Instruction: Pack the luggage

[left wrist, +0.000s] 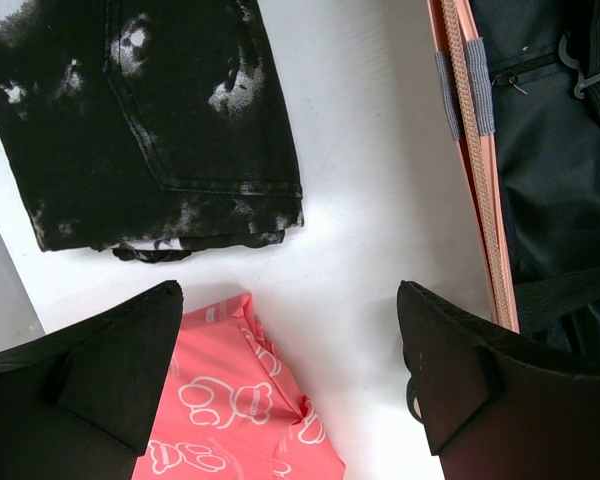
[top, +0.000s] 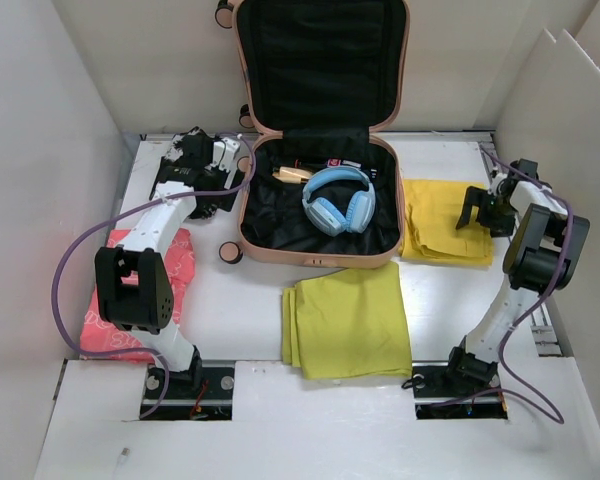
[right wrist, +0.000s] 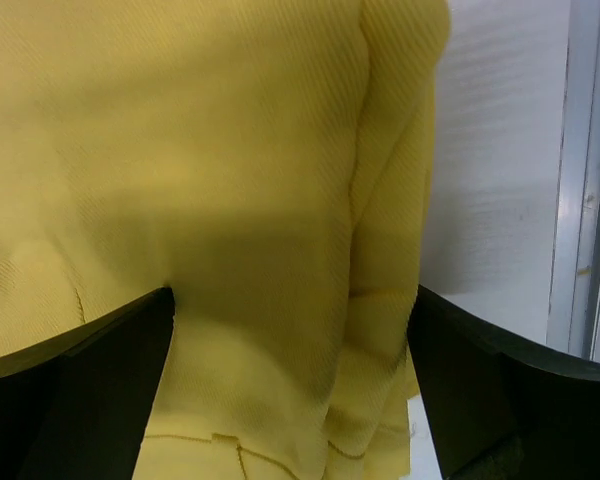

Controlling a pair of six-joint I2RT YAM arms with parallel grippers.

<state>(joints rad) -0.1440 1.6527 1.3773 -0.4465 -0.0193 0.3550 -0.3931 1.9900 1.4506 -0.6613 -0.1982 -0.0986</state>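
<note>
The peach-pink luggage (top: 310, 258) lies open at the back middle, its lid leaning on the rear wall. In its black lining rest blue headphones (top: 336, 200), a tan item (top: 290, 175) and a small black item (top: 346, 163). My left gripper (top: 205, 195) (left wrist: 290, 380) hangs open and empty above the table, between the black washed jeans (left wrist: 170, 110) and a pink paw-print package (left wrist: 230, 400), with the luggage rim (left wrist: 475, 180) to its right. My right gripper (top: 477, 215) (right wrist: 290, 380) is open, its fingers straddling the right edge of a folded yellow cloth (right wrist: 230, 180) (top: 442, 222).
A second folded yellow cloth (top: 348, 320) lies in front of the luggage. The pink package (top: 145, 290) stretches along the left side under the left arm. White walls close in the table on three sides. A metal rail (right wrist: 580, 200) runs past the right cloth.
</note>
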